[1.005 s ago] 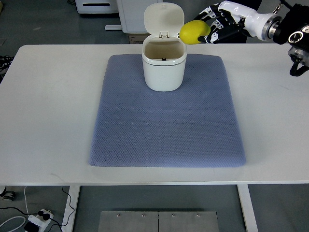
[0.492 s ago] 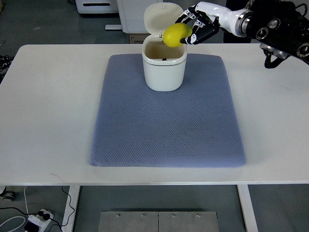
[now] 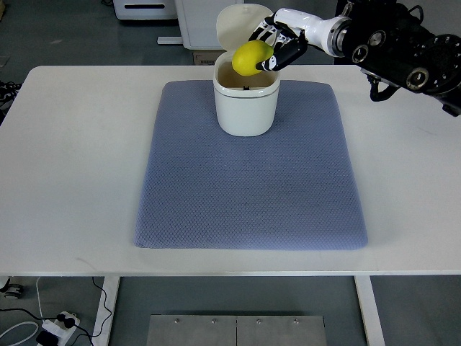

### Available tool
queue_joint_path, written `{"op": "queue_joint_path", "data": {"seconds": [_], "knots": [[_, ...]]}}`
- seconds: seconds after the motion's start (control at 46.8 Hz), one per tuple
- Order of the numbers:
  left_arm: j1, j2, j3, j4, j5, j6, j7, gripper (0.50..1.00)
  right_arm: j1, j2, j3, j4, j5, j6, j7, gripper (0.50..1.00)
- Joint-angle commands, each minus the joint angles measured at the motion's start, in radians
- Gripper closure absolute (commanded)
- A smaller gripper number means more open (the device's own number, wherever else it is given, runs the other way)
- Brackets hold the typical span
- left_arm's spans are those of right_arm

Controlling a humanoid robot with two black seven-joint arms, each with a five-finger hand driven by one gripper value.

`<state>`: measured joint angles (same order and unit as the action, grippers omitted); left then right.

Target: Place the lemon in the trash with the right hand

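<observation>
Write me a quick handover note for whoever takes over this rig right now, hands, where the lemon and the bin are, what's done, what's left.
Right hand: shut on the lemon, arm reaching in from the right edge.
Left hand: not in view.
Lemon: in the air over the open mouth of the bin, not yet released.
Bin: upright at the far end of the blue mat, lid flipped up and back.
Done: lemon picked up and carried over the bin.
Left: open the fingers so the lemon drops in, then pull the arm back.
</observation>
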<state>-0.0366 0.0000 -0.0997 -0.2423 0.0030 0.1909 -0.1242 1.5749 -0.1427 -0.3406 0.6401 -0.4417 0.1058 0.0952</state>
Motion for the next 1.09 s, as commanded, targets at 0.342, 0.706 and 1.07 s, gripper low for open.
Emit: {"op": "queue_joint_path", "data": {"seconds": [0.342,0.706,1.07], "knots": [[0.001,0.0,0.0,0.0,0.0,-0.001,0.0,0.5,-0.006,0.003,0.003,0.004,0.005,0.002,0.003,0.649],[0.001,0.0,0.0,0.0,0.0,-0.001,0.0,0.5,-0.006,-0.012,0.017,0.01,0.018,0.012,0.008,0.536],[0.0,0.0,0.0,0.0,0.0,-0.001,0.0,0.5,-0.055,-0.196,0.118,0.07,0.035,0.081,0.012,0.519]]}}
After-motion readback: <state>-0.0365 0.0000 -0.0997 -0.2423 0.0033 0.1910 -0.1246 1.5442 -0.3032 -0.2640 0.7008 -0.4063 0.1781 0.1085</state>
